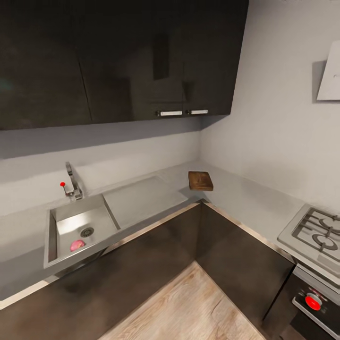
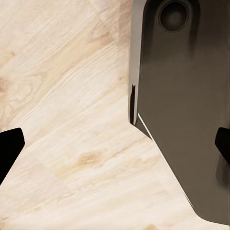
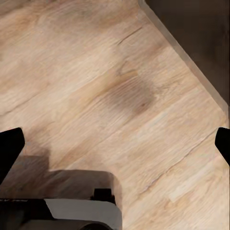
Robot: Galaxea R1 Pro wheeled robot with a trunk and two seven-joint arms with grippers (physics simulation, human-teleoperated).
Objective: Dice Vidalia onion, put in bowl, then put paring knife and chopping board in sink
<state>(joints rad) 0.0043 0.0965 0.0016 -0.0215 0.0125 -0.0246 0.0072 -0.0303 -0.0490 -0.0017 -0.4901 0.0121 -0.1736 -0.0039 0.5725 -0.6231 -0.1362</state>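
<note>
The steel sink [image 1: 50, 238] is set in the grey countertop [image 1: 245, 198] at the left, with its chrome tap [image 1: 73, 182] behind it. A pinkish Vidalia onion [image 1: 77, 245] lies in the basin near the drain [image 1: 87, 232]. The brown chopping board [image 1: 200, 181] rests in the counter's corner. The paring knife and the bowl are out of view. My left gripper [image 2: 116, 146] hangs open over the wooden floor, beside a dark part of the robot. My right gripper [image 3: 116, 146] is open too, above bare floor boards.
The counter turns a corner and runs right to a gas hob [image 1: 316, 231] with a red knob [image 1: 313, 302] below it. Dark wall cabinets [image 1: 118, 56] hang above the sink. Light wooden floor [image 1: 189, 307] lies between me and the dark base cabinets.
</note>
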